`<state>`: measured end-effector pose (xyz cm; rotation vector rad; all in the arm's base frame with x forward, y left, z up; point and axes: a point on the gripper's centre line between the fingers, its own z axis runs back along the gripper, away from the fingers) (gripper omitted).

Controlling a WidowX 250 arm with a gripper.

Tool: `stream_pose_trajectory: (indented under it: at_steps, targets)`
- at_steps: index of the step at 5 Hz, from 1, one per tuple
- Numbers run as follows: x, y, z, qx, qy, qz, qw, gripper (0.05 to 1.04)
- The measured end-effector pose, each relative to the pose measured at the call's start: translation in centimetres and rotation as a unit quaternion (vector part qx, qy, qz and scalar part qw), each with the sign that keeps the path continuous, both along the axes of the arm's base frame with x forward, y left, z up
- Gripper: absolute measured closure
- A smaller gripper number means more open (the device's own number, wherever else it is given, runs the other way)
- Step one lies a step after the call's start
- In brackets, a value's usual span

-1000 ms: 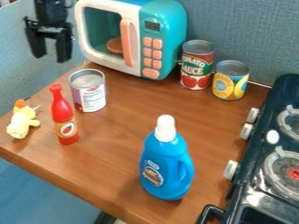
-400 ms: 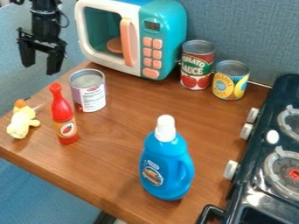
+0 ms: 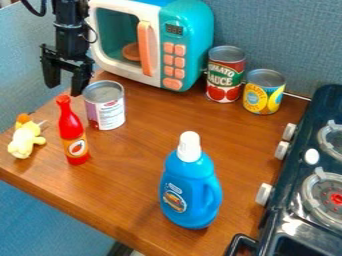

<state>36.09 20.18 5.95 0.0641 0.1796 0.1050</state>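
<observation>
Silver metal can with a white-and-purple label: upright near the wooden tabletop's far left edge, in front of the microwave. Black two-finger gripper is at upper left, pointing down, just left of the can. Jaws released, spread apart, nothing between them. Finger nearer the can is close to its left side; can't tell if touching.

Red plastic sauce bottle, tapered neck, orange label: upright, nearer the camera and left of that can, below the gripper in view. Small yellow plush toy with orange on its head: left of the bottle, near the table edge.

Teal-and-white toy microwave behind the can, orange handle and buttons on its front, round orange-brown piece visible inside. Right of it, both upright: taller can with red-and-green label, then shorter can with yellow-and-blue label. Blue plastic jug with white cap stands upright, front centre. Black toy stove, white knobs, grey burner grates: along the right side. Blue-grey fabric panel behind.
</observation>
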Motion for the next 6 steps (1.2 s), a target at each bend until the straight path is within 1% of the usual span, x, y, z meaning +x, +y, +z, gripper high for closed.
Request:
stream_pose_trajectory:
  at_steps: [1, 2, 3, 4, 5, 6]
  targets:
    - [-0.1, -1.4, -0.9, -0.026, 0.018, -0.021, 0.9993, 0.083]
    - [-1.4, -4.7, -2.0, -0.069, 0.04, -0.056, 0.9953, 0.086]
    - [-3.2, -9.2, -2.0, -0.088, 0.057, -0.112, 0.9881, 0.085]
    - [-3.8, -13.3, -1.8, -0.092, 0.06, -0.155, 0.9818, 0.084]
    - [-3.7, -14.6, -1.8, -0.094, 0.058, -0.161, 0.9808, 0.085]
    - [-3.5, -15.2, -1.8, -0.091, 0.057, -0.158, 0.9815, 0.084]
